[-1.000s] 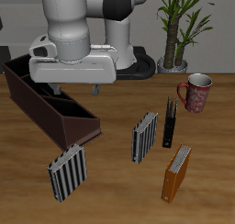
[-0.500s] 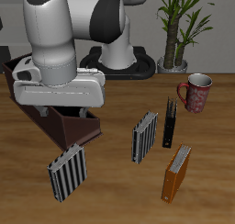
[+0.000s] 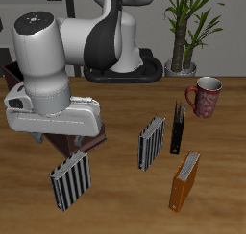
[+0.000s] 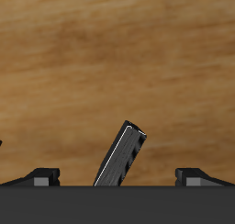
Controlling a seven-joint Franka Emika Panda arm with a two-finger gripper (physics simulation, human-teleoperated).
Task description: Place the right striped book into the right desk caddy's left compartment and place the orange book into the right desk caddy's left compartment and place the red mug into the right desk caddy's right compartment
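Above the right striped book [image 3: 71, 179] near the table's front edge hangs the gripper [image 4: 117, 175], fingers spread and empty. Behind it sits the caddy [image 3: 82, 132]; the orange book [image 3: 185, 179] and red mug [image 3: 205, 96] stand well apart.

On the counter [image 3: 115, 195], the right striped book [image 3: 71, 179] stands nearest the front edge, just before the right desk caddy [image 3: 72, 142] (mostly hidden behind the arm). The other striped book [image 3: 151, 142] stands mid-counter beside the slim black book [image 3: 178, 128]. The orange book [image 3: 185, 180] stands nearer the front; the red mug [image 3: 205, 96] sits farther back, probably just before the potted plant [image 3: 183, 32].
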